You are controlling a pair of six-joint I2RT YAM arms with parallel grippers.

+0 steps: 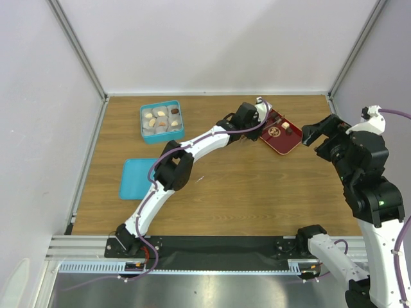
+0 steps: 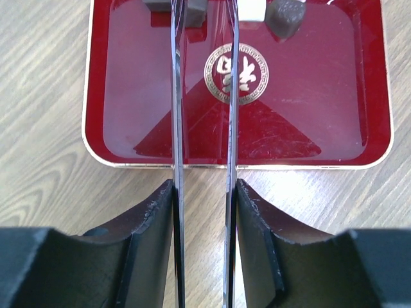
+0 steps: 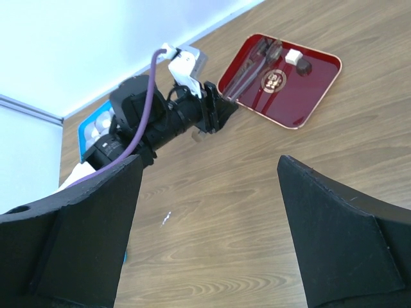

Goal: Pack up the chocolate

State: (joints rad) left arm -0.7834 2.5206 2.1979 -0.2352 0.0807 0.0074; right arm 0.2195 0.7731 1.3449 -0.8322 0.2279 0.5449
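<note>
My left gripper (image 2: 204, 186) is shut on long metal tongs (image 2: 177, 96), whose two blades reach out over a red tray (image 2: 289, 122). At the tray's far end lie a few chocolates: a dark square one (image 2: 196, 9) between the blades, a cream one (image 2: 252, 8) and a dark round one (image 2: 286, 16). I cannot tell whether the tongs grip any. In the top view the left gripper (image 1: 260, 119) is at the tray's (image 1: 282, 142) left edge. My right gripper (image 1: 316, 135) is open and empty, held in the air right of the tray (image 3: 295, 90).
A teal box (image 1: 144, 131) holding several chocolates in paper cups stands at the back left. Its flat teal lid (image 1: 138, 178) lies in front of it. White walls close off the back and both sides of the wooden table.
</note>
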